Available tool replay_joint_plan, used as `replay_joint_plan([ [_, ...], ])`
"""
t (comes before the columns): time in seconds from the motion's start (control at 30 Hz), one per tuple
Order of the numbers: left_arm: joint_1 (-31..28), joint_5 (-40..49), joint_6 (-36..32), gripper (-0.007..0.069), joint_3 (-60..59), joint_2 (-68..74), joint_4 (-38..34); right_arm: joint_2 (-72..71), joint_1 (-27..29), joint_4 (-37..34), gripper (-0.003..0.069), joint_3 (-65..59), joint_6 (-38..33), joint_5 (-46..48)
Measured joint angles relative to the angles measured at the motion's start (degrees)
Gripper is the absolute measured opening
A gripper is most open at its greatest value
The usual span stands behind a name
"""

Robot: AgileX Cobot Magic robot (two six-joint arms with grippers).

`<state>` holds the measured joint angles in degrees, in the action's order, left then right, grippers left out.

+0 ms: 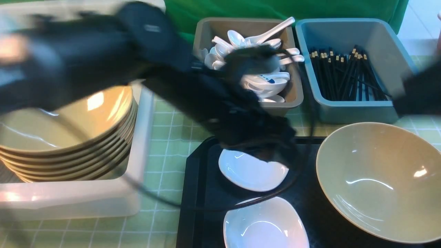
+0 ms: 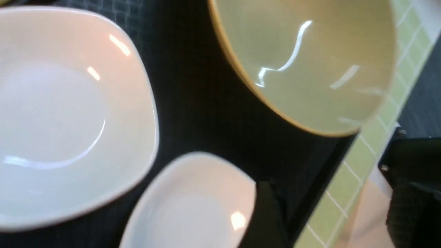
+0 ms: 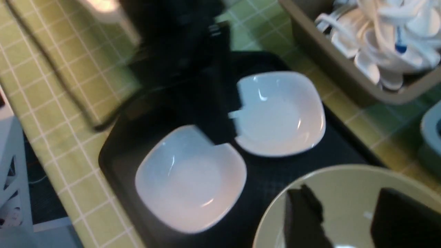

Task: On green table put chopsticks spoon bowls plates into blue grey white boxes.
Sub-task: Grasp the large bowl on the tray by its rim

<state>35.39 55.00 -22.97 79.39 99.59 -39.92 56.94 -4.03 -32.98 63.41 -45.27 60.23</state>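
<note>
Now, the left claw (image 1: 291,151), spread wide, seems to be going for the large beige bowl's left rim. The right claw (image 3: 344,213) is open. Next, pinch that bowl's edge.

Robot arms (image 1: 220,100) over a grid-lined cloth (image 1: 168,155) and tubs (image 1: 356,110) suggest a lab.

Surroundings, Sundry Items

Tray (image 1: 191,213), one: black, low raised rim, cut corner, textured base, lying flat.
Drape (image 1: 220,8), one: green fabric, far side, folds visible.
Floor (image 1: 422,22), section: white, pale joint lines, far right.
Frame (image 3: 10,165), one: pale, angular cut-outs, partly seen.
Reddish object (image 1: 439,44), one: at the front view's right edge, cropped, unidentified.
</note>
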Motion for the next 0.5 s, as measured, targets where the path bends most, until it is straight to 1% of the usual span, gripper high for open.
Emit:
replay_joint_plan([
  [0.07,0.5,0.7,0.3,0.0437,3.7,4.6,-0.1,-5.6,0.0,0.1,0.0148,-6.0,0.0,-3.0],
  [0.13,0.6,1.6,0.7,0.0437,7.9,9.8,-0.8,-10.3,0.0,0.1,0.0072,-11.2,0.2,-5.5],
  [0.17,0.6,1.6,0.7,0.0437,8.3,10.3,-0.9,-10.8,0.0,0.1,0.0062,-12.0,0.2,-6.0],
  [0.2,0.6,2.1,1.0,0.0437,11.7,14.4,-1.4,-14.1,0.0,0.1,0.0036,-14.6,0.2,-7.9],
  [0.3,0.6,2.3,1.2,0.0435,15.9,19.6,-1.6,-16.3,0.0,0.3,0.0026,-16.7,0.2,-9.1],
  [0.33,0.6,2.3,0.9,0.043,19.1,23.4,-1.8,-17.2,0.0,0.5,0.0024,-17.3,0.2,-9.6],
  [0.37,0.6,2.3,0.8,0.043,19.1,23.4,-1.8,-17.3,0.0,0.6,0.0024,-17.4,0.2,-9.7],
  [0.4,0.6,2.6,-0.4,0.042,21.5,26.3,-2.0,-17.5,0.0,0.7,0.0025,-17.7,0.2,-10.2],
  [0.43,0.6,2.8,-0.8,0.0402,22.7,27.6,-2.4,-17.5,0.0,1.0,0.0025,-17.7,0.2,-10.4],
  [0.5,0.6,4.0,-2.1,0.0326,25.1,29.9,-2.7,-17.5,0.0,1.7,0.0025,-17.7,0.2,-11.2],
])
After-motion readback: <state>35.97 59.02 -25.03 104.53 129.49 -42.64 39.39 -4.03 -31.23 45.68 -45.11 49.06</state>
